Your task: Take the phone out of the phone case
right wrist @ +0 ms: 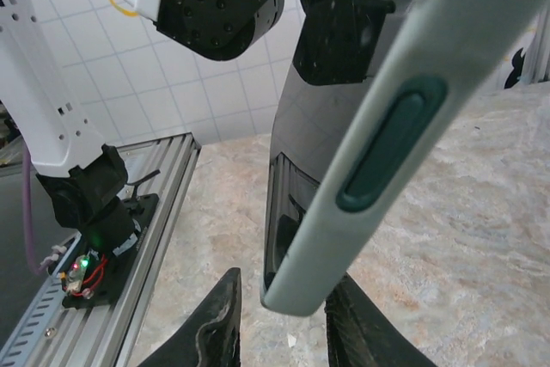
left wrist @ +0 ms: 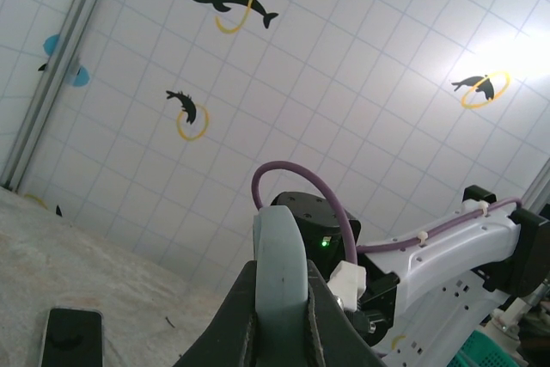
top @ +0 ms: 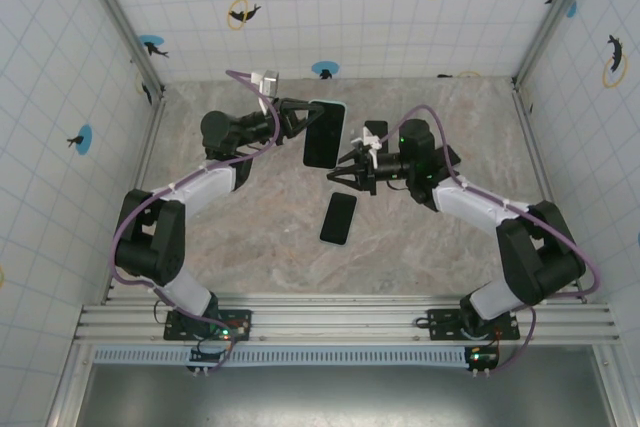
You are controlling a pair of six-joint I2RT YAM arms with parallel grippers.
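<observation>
The phone (top: 324,137), black screen up, sits in a pale grey-green phone case (top: 343,107) and hangs tilted above the table's middle. My left gripper (top: 296,119) is shut on the case's far-left edge; in the left wrist view the case rim (left wrist: 279,247) stands pinched in that gripper (left wrist: 280,268). My right gripper (top: 343,169) is at the phone's near end. In the right wrist view the case (right wrist: 404,83), with its dark green side button (right wrist: 391,148), and the phone glass (right wrist: 301,126) run down into the right gripper (right wrist: 285,285). A gap shows beside the left fingertip (right wrist: 225,298).
A second dark phone (top: 339,218) lies flat on the marble table (top: 250,237) below the held one, also seen as the loose phone (left wrist: 73,337). A small dark flat item (top: 376,131) lies behind the right gripper. Tiled walls enclose three sides; an aluminium rail (top: 340,322) runs along the near edge.
</observation>
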